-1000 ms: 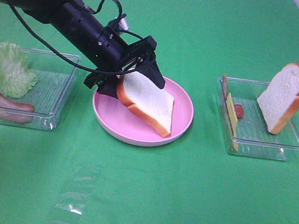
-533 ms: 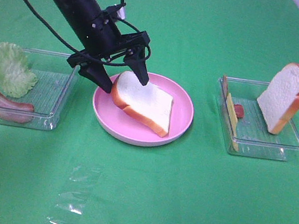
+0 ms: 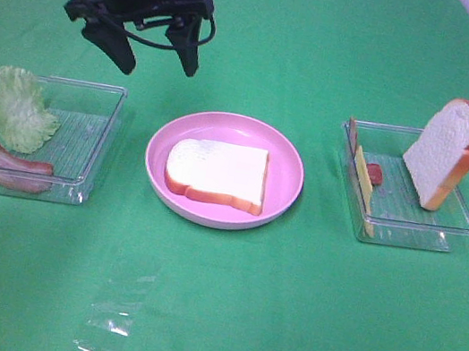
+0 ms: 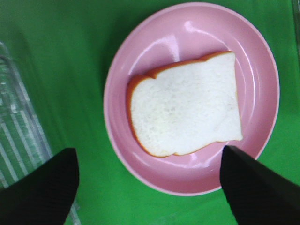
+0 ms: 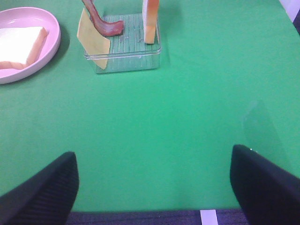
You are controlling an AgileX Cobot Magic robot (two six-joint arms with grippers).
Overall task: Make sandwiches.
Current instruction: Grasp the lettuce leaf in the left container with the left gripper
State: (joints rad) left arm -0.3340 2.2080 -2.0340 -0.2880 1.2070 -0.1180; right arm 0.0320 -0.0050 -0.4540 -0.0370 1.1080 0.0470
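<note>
A white bread slice (image 3: 217, 173) with orange-brown crust lies flat on the round pink plate (image 3: 287, 162); it also shows in the left wrist view (image 4: 185, 104) and at the edge of the right wrist view (image 5: 18, 44). My left gripper (image 3: 156, 54) hangs open and empty above and behind the plate's left side. A second bread slice (image 3: 445, 151) stands on edge in the right clear tray (image 3: 407, 229), with a yellow cheese slice (image 3: 362, 185) and a small red-brown piece of food (image 5: 101, 21). Lettuce (image 3: 17, 108) and bacon (image 3: 3, 158) sit in the left tray. My right gripper (image 5: 152, 180) is open over bare cloth.
A green cloth covers the table. A clear plastic scrap (image 3: 114, 304) lies on the cloth in front of the plate. The left clear tray (image 3: 87, 136) stands left of the plate, the right tray to its right.
My left gripper let go of the bread slice, which dropped flat onto the pink plate. The gripper then rose and drew back to the upper left.
</note>
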